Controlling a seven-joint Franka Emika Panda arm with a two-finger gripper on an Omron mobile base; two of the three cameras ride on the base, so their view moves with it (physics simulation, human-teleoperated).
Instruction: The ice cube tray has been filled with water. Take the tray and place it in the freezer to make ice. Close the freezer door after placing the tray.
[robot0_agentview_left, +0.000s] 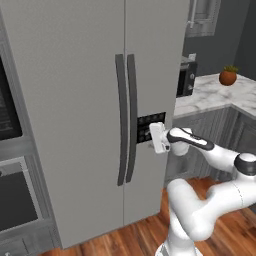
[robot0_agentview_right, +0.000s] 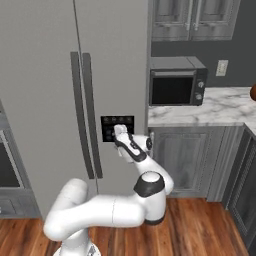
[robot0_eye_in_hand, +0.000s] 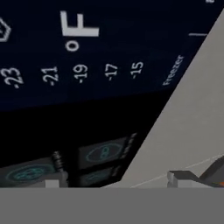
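Note:
The freezer (robot0_agentview_left: 95, 45) stands in front of me with both doors closed. Its plain freezer door (robot0_agentview_left: 70, 110) is on the left, with a long dark handle (robot0_agentview_left: 121, 120). My gripper (robot0_agentview_left: 151, 136) is up against the black dispenser panel (robot0_agentview_right: 111, 123) on the right-hand door, to the right of the two handles. In the hand view the panel (robot0_eye_in_hand: 87, 52) is very close, with temperature figures on it. My gripper (robot0_eye_in_hand: 116, 181) is open there, its fingertips (robot0_eye_in_hand: 52, 181) wide apart with nothing between them. The ice cube tray is out of view.
A marble counter (robot0_agentview_right: 200, 110) runs to the right of the fridge and carries a dark microwave (robot0_agentview_right: 177, 80). An orange potted plant (robot0_agentview_left: 228, 76) sits further along it. A dark wall oven (robot0_agentview_left: 10, 190) is on the left. The floor (robot0_agentview_right: 200, 225) is wood.

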